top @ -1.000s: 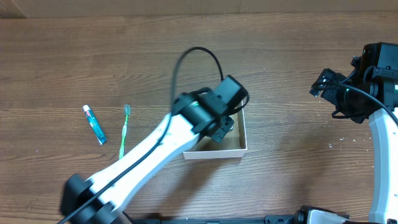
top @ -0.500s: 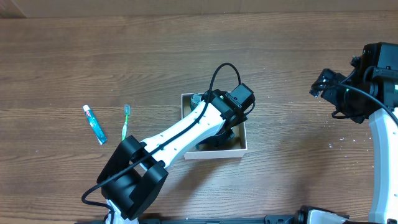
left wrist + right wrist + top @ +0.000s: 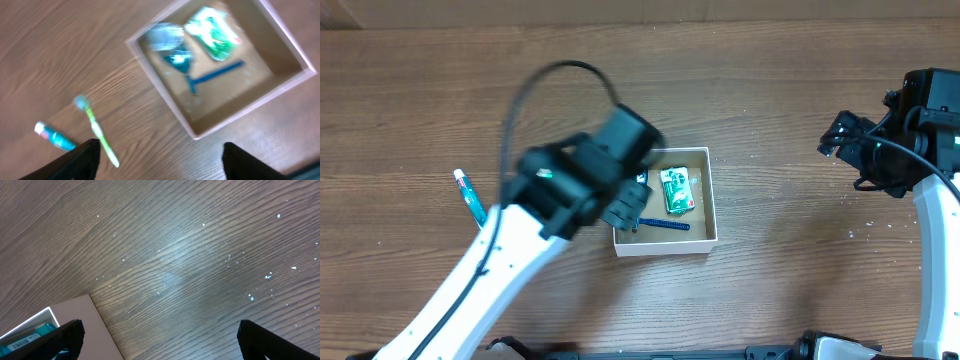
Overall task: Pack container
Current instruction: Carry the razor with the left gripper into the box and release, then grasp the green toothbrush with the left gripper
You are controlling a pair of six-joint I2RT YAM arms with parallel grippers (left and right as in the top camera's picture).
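The left gripper (image 3: 160, 150) hangs above the wooden table (image 3: 65, 60). In its wrist view its 2 fingers (image 3: 82, 160) are spread wide with nothing between them. Just past the fingers lie a green toothbrush (image 3: 97, 131) and, beside it, a small tube (image 3: 52, 137) with a white cap, both on bare wood outside the container (image 3: 235, 95). Farther on, the container sits flat on the table, near the middle in the overhead view. Inside it are a thin blue stick-like tool (image 3: 215, 75), a green-and-white packet (image 3: 212, 30) and a blurred clear-and-teal item (image 3: 170, 45). Farthest off, at the table's right side, the right gripper (image 3: 840, 140) is well apart from the container, its jaws wide and empty in its own wrist view.
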